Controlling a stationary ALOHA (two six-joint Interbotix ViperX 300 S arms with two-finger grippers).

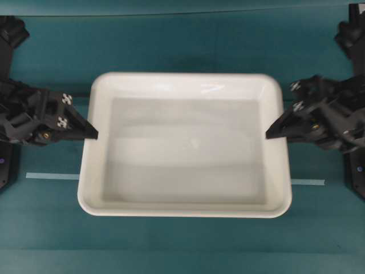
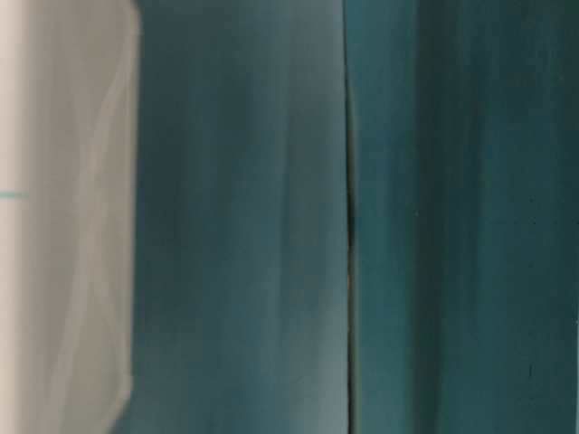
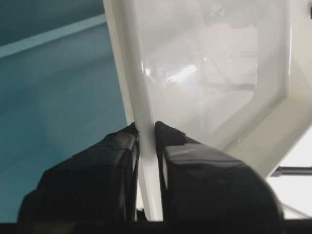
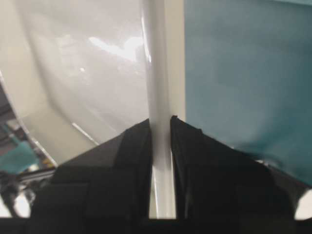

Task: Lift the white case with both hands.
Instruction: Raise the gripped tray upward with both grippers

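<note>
Black fingers of the left gripper [image 3: 147,127] press from both sides on the thin left rim of the white case [image 1: 185,145], one finger inside the wall and one outside, so the gripper is clamped on that rim. The right gripper [image 4: 159,122] does the same on the opposite rim, its two dark fingers squeezing the white edge between them. From overhead, each gripper comes in as a pointed wedge from its own side, the left gripper [image 1: 90,132] meeting the case about halfway along its left edge and the right gripper [image 1: 274,130] meeting it about halfway along its right edge. Both stretch out at a downward slant toward the middle, with small white cross marks [image 1: 67,98] showing on their upper faces.

Only the fingertips appear in the wrist views; the rest of each gripper is cut off at the bottom edge. The arms run out of the overhead view at both sides. The table-level view is blurred and close, showing only a pale whitish surface [image 2: 63,217] on its left, probably part of the case, and teal beyond it.

The case is clear of the teal table [image 1: 182,45]. A pale strip of tape [image 1: 51,176] passes under the case and shows on either side.
</note>
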